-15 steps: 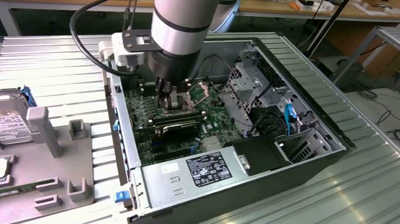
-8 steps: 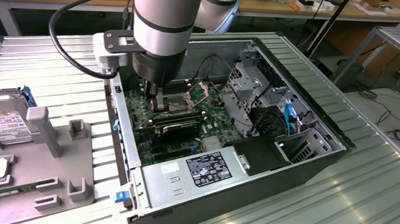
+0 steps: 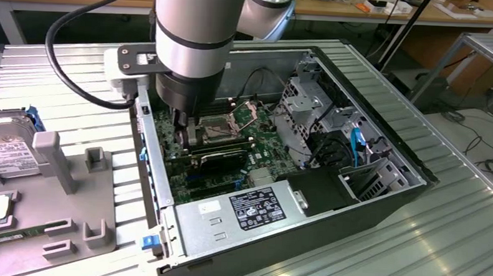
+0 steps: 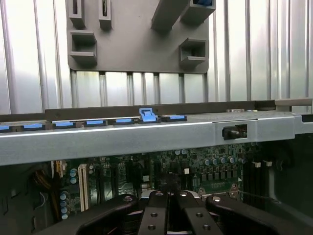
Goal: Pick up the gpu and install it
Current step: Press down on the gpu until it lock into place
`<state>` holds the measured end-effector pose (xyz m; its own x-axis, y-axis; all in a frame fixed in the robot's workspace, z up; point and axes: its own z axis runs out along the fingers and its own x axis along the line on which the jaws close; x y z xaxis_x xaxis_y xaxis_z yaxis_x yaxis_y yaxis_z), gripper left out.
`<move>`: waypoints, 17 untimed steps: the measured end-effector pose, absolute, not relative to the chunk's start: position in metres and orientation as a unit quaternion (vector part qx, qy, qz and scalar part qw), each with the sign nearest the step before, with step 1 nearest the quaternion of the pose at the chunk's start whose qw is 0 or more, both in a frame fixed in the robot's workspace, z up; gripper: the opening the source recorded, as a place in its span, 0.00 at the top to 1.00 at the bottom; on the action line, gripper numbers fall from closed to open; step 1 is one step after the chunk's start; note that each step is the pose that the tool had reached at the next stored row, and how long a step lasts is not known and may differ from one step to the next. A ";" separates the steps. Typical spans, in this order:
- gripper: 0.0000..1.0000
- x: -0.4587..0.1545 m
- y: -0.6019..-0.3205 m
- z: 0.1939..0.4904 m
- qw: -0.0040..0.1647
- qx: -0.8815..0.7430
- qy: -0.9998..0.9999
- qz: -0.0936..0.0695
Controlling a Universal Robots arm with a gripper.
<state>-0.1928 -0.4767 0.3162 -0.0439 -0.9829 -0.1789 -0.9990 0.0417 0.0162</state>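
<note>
One gpu (image 3: 221,154), dark card standing on edge in the motherboard (image 3: 256,123) of the open computer case (image 3: 396,141), apparently in its slot. Gripper (image 3: 182,130), fingers closed, directly over the card's end; whether it grips it is unclear. Installation looks nearly finished. Grey parts tray (image 3: 86,193) beside the case.

Arm (image 3: 193,29): silver-grey cylindrical tube with a black band round it and a blue-grey joint cap.
Wrist: black cylindrical section below the silver tube.
Mount: black bracket with silver screws.
Cable: thick black, looped beside the arm.
Gripper (image 4: 168,215): black linkage fingers with round silver screws.
</note>
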 end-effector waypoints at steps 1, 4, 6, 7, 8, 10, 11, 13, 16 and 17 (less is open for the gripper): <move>0.89 -0.193 -0.478 0.316 0.059 -0.689 0.719 0.068; 0.89 -0.195 -0.480 0.316 0.059 -0.689 0.719 0.068; 0.89 -0.197 -0.481 0.314 0.060 -0.689 0.719 0.068; 0.89 -0.197 -0.481 0.313 0.061 -0.689 0.719 0.067; 0.89 -0.197 -0.481 0.312 0.061 -0.689 0.719 0.067; 0.89 -0.198 -0.481 0.309 0.062 -0.689 0.719 0.066; 0.89 -0.199 -0.481 0.307 0.062 -0.689 0.719 0.066; 0.89 -0.199 -0.481 0.304 0.061 -0.689 0.719 0.065; 0.89 -0.199 -0.480 0.301 0.056 -0.689 0.720 0.065; 0.89 -0.199 -0.480 0.300 0.055 -0.689 0.720 0.066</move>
<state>-0.1991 -0.4797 0.3002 -0.0448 -0.9844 -0.1702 -0.9989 0.0419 0.0204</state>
